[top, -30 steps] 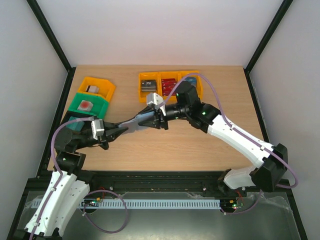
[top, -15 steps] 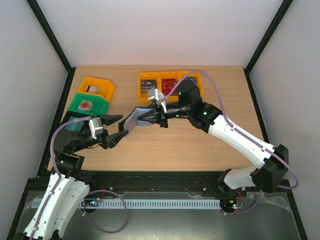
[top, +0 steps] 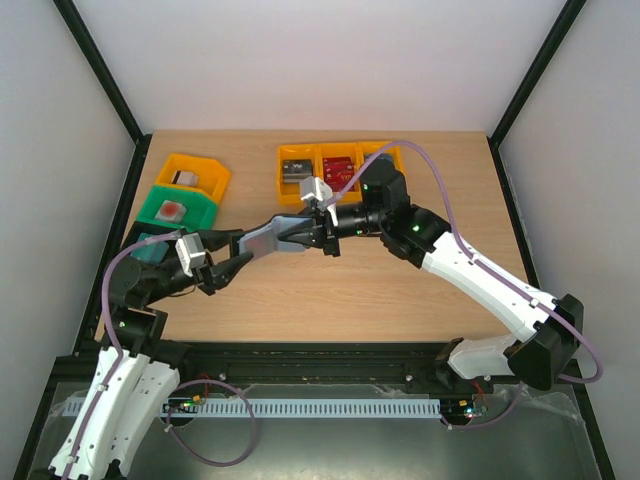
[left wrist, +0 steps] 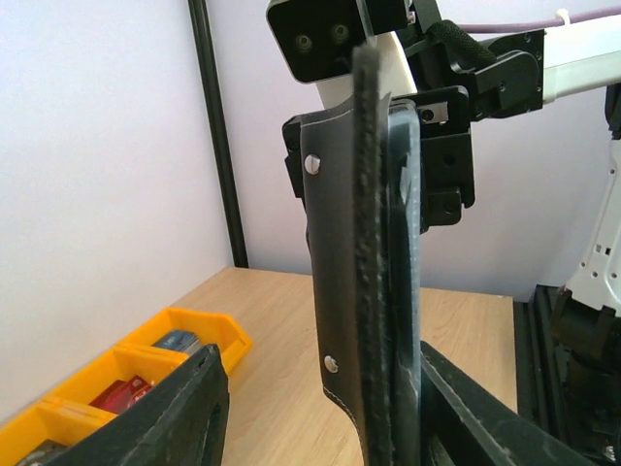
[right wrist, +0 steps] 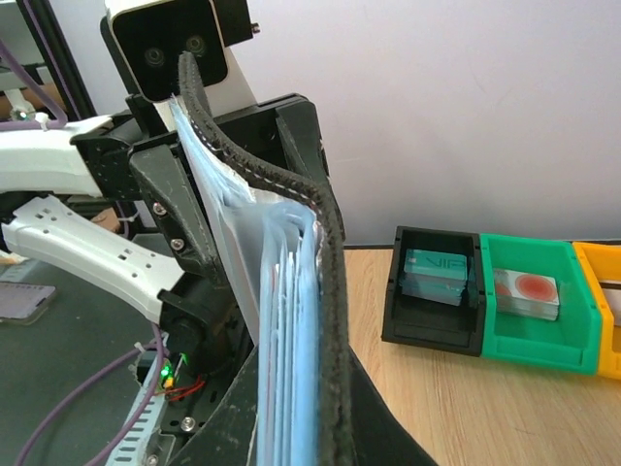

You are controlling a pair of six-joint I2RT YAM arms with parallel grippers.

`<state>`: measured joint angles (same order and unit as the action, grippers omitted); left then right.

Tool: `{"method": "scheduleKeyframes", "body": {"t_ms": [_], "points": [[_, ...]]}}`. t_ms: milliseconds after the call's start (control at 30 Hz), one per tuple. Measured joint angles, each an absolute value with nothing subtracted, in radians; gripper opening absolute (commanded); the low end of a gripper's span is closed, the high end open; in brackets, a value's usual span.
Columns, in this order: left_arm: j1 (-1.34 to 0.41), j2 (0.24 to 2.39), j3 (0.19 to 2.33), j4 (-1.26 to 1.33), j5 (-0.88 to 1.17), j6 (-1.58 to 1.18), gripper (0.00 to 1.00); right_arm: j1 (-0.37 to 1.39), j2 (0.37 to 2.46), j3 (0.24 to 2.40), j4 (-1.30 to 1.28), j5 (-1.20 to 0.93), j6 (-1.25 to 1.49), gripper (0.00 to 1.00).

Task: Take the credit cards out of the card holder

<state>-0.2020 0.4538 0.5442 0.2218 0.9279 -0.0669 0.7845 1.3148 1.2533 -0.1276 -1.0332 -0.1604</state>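
Over the table [top: 400,290], card holder [top: 262,240], cards [right wrist: 291,320] inside

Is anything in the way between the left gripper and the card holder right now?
Nothing visible. The card holder, held aloft by the right gripper, hangs between the open fingers of the left gripper, with no other object between them.
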Motion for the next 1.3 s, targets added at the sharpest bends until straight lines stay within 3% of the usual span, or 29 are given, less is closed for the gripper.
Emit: {"method": "scheduleKeyframes", "body": {"t_ms": [200, 267, 400, 500, 767, 1000, 1067, 1100, 1267, 1300], "points": [[-0.223, 0.466, 0.540, 0.256, 0.926, -0.070, 0.42, 0.786, 1.340, 1.253, -0.078, -1.059, -0.089, 0.02], [-0.237, 0.472, 0.535, 0.276, 0.926, -0.078, 0.33, 0.790, 1.353, 1.253, -0.064, -1.063, -0.073, 0.02], [-0.259, 0.488, 0.529, 0.307, 0.922, -0.088, 0.03, 0.796, 1.366, 1.253, -0.036, -1.063, -0.044, 0.02], [-0.265, 0.492, 0.526, 0.329, 0.913, -0.096, 0.02, 0.797, 1.367, 1.253, -0.016, -1.054, -0.025, 0.02], [-0.265, 0.490, 0.524, 0.316, 0.879, -0.124, 0.02, 0.799, 1.365, 1.272, -0.085, -0.959, -0.083, 0.62], [-0.265, 0.490, 0.520, 0.306, 0.875, -0.126, 0.02, 0.810, 1.349, 1.274, -0.086, -0.949, -0.113, 0.84], [-0.265, 0.490, 0.520, 0.306, 0.876, -0.130, 0.02, 0.826, 1.361, 1.277, -0.060, -0.953, -0.100, 0.81], [-0.265, 0.490, 0.520, 0.306, 0.879, -0.131, 0.02, 0.836, 1.373, 1.281, -0.051, -0.958, -0.095, 0.74], [-0.263, 0.490, 0.520, 0.283, 0.890, -0.131, 0.02, 0.857, 1.420, 1.288, 0.006, -0.973, -0.058, 0.14], [-0.263, 0.489, 0.520, 0.282, 0.894, -0.131, 0.02, 0.854, 1.422, 1.288, 0.013, -0.972, -0.049, 0.06]]}}
